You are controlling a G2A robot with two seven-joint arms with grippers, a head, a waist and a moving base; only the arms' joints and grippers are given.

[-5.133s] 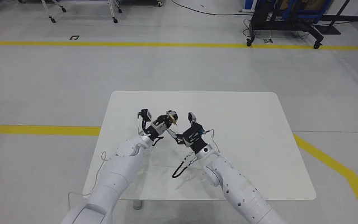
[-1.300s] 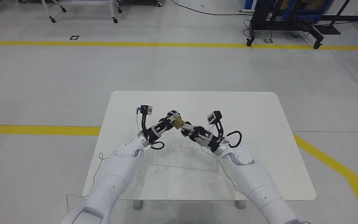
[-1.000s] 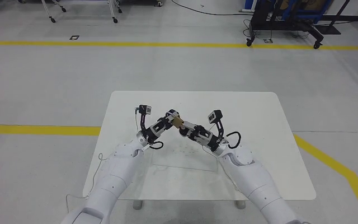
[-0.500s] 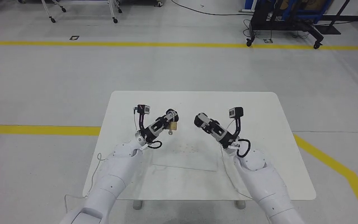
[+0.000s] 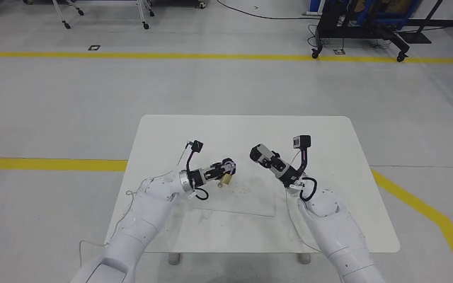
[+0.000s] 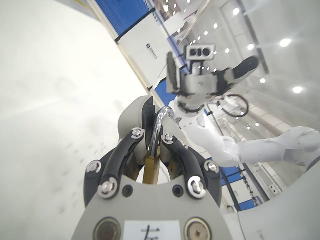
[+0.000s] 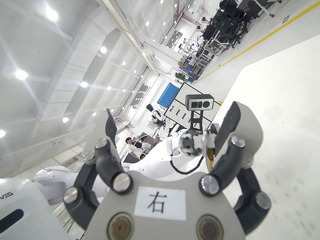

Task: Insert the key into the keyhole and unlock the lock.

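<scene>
Between our left gripper (image 5: 226, 168) and our right gripper (image 5: 256, 154) we see an open gap of air. The two stand apart, fingertips turned toward each other. The slot between the left fingers (image 6: 127, 121) is taken up by the padlock (image 6: 150, 167), its steel loop at the fingertips and its brass body back toward the wrist. The right fingers (image 7: 246, 128) are spread wide, with open room between them. Beneath both grippers lies the white table (image 5: 318, 141), the one surface bounding any way down.
</scene>
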